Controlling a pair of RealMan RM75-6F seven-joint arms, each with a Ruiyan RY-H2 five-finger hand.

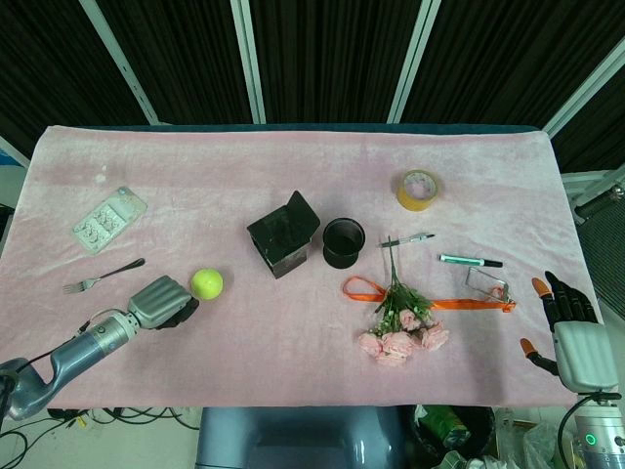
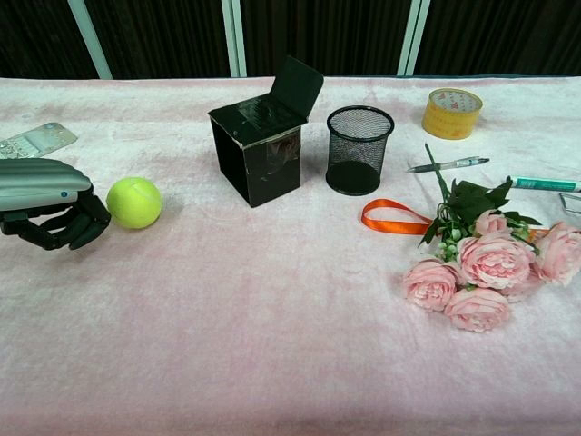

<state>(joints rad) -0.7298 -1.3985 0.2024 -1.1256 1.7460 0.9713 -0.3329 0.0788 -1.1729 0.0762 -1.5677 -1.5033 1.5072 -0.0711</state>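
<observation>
Nothing is lifted yet. My left hand (image 1: 162, 301) sits just left of the green ball (image 1: 206, 283) on the bench (image 1: 293, 371), fingers (image 2: 68, 227) curled under, empty. Grasp remains. Right hand (image 1: 571, 327) idles apart, fingers spread.

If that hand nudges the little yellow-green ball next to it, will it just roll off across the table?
Probably a short way. The ball is round and sits free on the pink cloth, so a touch from the left hand should start it rolling. The cloth looks plush, which would likely slow it soon. It looks small and light, easy to knock aside.
</observation>
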